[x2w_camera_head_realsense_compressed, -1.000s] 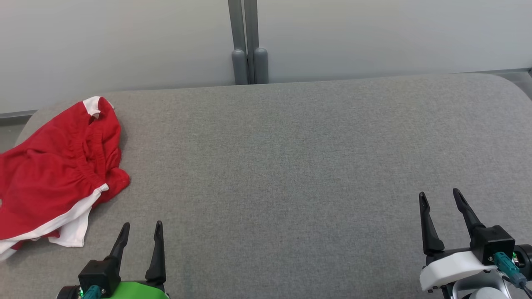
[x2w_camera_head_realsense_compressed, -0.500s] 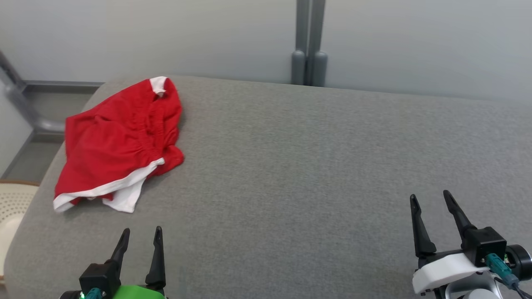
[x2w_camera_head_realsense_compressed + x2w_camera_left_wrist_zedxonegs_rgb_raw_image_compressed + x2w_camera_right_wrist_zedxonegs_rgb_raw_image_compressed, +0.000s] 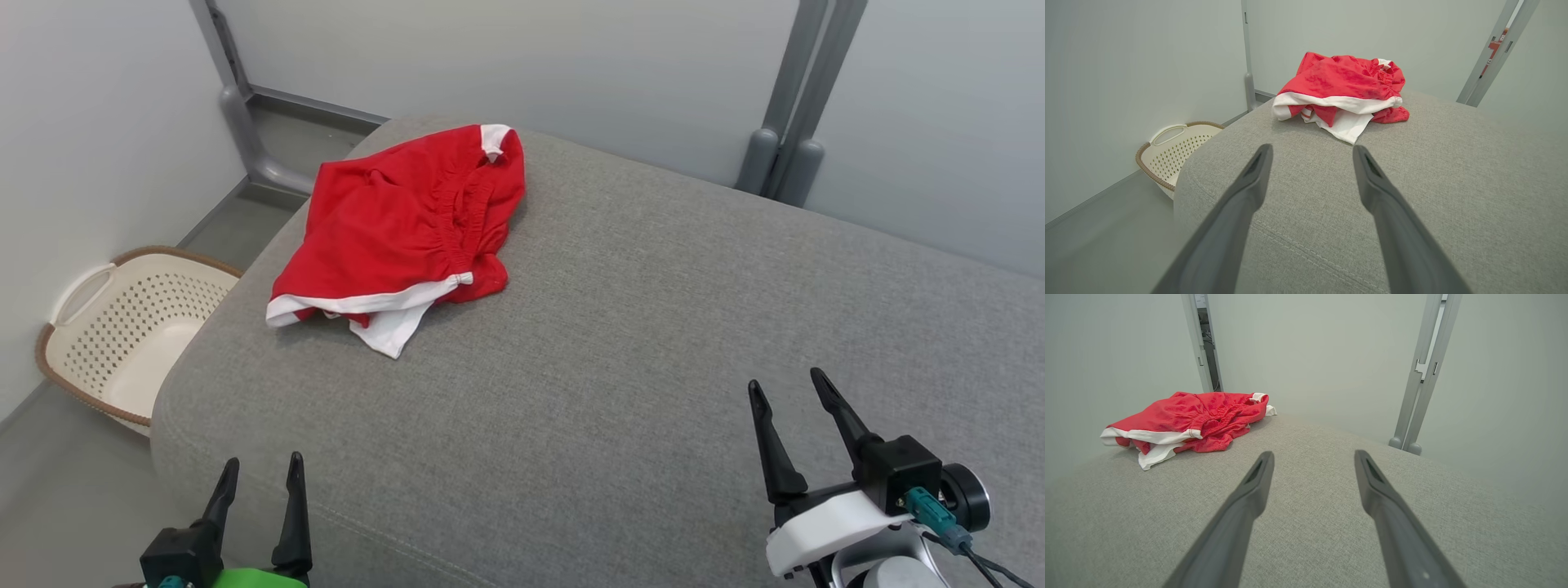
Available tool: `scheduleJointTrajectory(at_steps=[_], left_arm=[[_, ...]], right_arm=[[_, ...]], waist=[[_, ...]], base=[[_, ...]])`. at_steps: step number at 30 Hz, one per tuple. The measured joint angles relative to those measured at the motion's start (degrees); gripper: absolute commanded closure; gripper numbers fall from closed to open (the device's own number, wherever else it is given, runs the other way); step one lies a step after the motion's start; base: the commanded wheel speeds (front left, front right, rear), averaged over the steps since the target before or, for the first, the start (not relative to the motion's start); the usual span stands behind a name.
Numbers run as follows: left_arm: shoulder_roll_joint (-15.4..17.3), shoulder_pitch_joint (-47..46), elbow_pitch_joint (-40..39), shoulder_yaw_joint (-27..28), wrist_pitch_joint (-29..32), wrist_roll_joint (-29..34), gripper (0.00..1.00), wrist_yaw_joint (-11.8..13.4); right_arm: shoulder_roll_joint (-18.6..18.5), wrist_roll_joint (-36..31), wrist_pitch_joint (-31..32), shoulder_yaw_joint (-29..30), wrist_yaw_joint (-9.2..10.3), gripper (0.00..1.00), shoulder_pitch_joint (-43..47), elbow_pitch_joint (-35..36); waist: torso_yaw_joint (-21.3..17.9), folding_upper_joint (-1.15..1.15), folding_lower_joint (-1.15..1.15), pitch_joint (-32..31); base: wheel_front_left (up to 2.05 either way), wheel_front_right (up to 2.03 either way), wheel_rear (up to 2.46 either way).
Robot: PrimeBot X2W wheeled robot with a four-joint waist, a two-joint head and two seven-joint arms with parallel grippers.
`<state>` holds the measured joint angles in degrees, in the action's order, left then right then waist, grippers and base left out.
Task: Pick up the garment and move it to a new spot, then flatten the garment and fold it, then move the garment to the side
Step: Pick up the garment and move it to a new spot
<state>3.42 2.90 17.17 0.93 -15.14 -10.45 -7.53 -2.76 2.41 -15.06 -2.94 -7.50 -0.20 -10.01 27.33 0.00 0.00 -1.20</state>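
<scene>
Garment [image 3: 400,220], red shorts with white trim, lies crumpled near the far left corner of the bench [image 3: 620,367], well apart from both claws. Left claw [image 3: 263,459] and right claw [image 3: 784,378] stand wide open, empty. The pickup is best made at a bunched fold, not the loose white hem.

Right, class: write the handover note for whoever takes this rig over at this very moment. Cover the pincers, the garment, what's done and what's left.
Left pincer: open, empty, at the near left corner of the pad, well short of the garment.
Right pincer: open, empty, above the pad's near right.
Garment: red shorts with white trim, crumpled near the pad's far left corner, neither pincer touching it.
Basket: on the floor left of the pad.
Done: nothing yet, by the look of it.
Left: pick up, move, flatten, fold, set aside.
</scene>
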Motion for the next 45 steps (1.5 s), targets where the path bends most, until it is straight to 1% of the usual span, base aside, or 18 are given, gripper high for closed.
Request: scheduleJointTrajectory(at_steps=[3,6,8,11,12,15,17,21,24,27,28,29,30,31,36,38,42,45], left_arm=[[0.2,-0.8,-0.2,-0.7,0.0,-0.2,0.0,0.0],[0.9,-4.2,0.0,-2.5,0.0,-1.1,0.0,0.0],[1.4,-7.3,1.5,-4.1,0.0,-2.1,0.0,0.0],[3.2,-14.3,6.2,-9.4,0.0,-3.4,0.0,0.0],[3.7,-18.2,8.8,-11.8,0.5,-4.5,0.0,0.0],[5.2,-27.6,13.9,-16.3,2.9,-7.3,0.0,0.0],[7.0,-34.1,17.6,-19.5,4.9,-8.6,0.0,0.0],[9.9,-42.3,24.3,-24.6,8.8,-12.1,0.0,0.0],[12.1,-46.5,27.7,-28.8,11.6,-15.0,0.0,0.0],[14.0,-49.5,30.7,-30.6,12.9,-18.3,0.0,0.0],[14.8,-50.3,32.0,-31.2,13.6,-18.6,0.05,0.0],[15.4,-50.7,33.2,-31.6,14.1,-19.1,0.54,0.0],[15.9,-51.1,34.2,-32.1,14.4,-19.7,0.76,0.0],[16.1,-51.4,35.3,-32.4,14.9,-20.8,1.0,0.0],[16.9,-52.7,38.9,-32.5,14.1,-21.6,1.0,0.1],[16.9,-52.9,39.2,-32.2,12.7,-21.7,1.0,1.0],[17.7,-53.5,38.4,-31.3,10.5,-21.8,1.0,2.3],[19.7,-53.8,36.1,-29.7,10.1,-23.0,1.0,2.5]], right_arm=[[0.0,-0.5,0.0,0.4,0.0,0.0,0.0,0.1],[0.0,-2.2,0.0,1.0,0.0,0.0,-0.4,0.3],[-0.3,-3.0,0.0,1.2,0.0,0.0,-1.7,0.5],[-1.9,-3.8,0.0,1.5,0.0,0.0,-4.4,1.2],[-2.7,-4.3,0.0,1.1,0.0,0.0,-5.8,1.2],[-4.3,-4.7,0.0,-0.2,0.0,0.0,-9.3,1.1],[-4.8,-4.9,0.0,-0.8,0.0,0.0,-11.2,1.1],[-4.9,-5.1,0.0,-1.6,0.0,0.0,-12.9,0.7],[-4.8,-5.0,0.0,-2.1,0.0,0.0,-13.5,0.3],[-4.6,-5.0,0.0,-1.8,0.0,0.0,-14.2,0.1],[-4.5,-5.0,0.0,-1.7,0.0,0.0,-14.4,0.1],[-4.4,-5.0,0.0,-1.6,0.0,0.0,-14.4,0.1],[-4.3,-5.0,0.0,-1.6,0.0,0.0,-14.4,0.1],[-4.2,-5.0,0.0,-1.5,0.0,0.0,-14.4,0.2],[-3.4,-4.9,0.0,-0.2,0.0,0.0,-13.8,0.1],[-3.0,-4.6,0.0,0.4,0.0,0.0,-12.5,-0.2],[-2.1,-4.1,0.0,1.1,0.0,0.0,-10.2,-0.9],[-1.4,-3.5,0.0,1.3,0.0,0.0,-8.6,-1.2]], waist=[[0.4,0.0,0.0,0.6],[0.3,0.0,0.0,1.7],[0.2,0.0,0.0,2.8],[0.0,0.0,0.0,5.2],[-0.2,0.0,0.0,6.5],[-0.6,0.0,0.0,9.7],[-1.1,0.0,0.0,12.4],[-3.1,0.0,0.0,17.8],[-5.0,0.0,0.01,21.1],[-7.5,0.0,0.01,23.4],[-8.4,0.0,0.01,23.9],[-9.2,0.0,0.01,24.3],[-10.0,0.0,0.01,24.8],[-10.9,0.0,0.01,25.1],[-13.9,0.0,0.01,25.6],[-14.4,0.0,0.01,24.8],[-14.8,0.0,0.01,22.7],[-14.7,0.0,0.01,20.4]], base=[[0.0,0.0,0.0],[0.0,0.0,0.0],[0.0,0.0,0.0],[0.0,0.0,0.0],[0.0,0.0,0.0],[0.0,0.0,0.0],[0.0,0.0,0.0],[0.0,0.0,0.0],[0.0,0.0,0.0],[0.0,0.0,0.0],[0.0,0.0,0.0],[0.0,0.0,0.0],[0.0,0.0,0.0],[0.0,0.0,0.0],[0.0,0.0,0.0],[0.0,0.0,0.0],[0.0,0.0,0.0],[0.0,0.0,0.0]])
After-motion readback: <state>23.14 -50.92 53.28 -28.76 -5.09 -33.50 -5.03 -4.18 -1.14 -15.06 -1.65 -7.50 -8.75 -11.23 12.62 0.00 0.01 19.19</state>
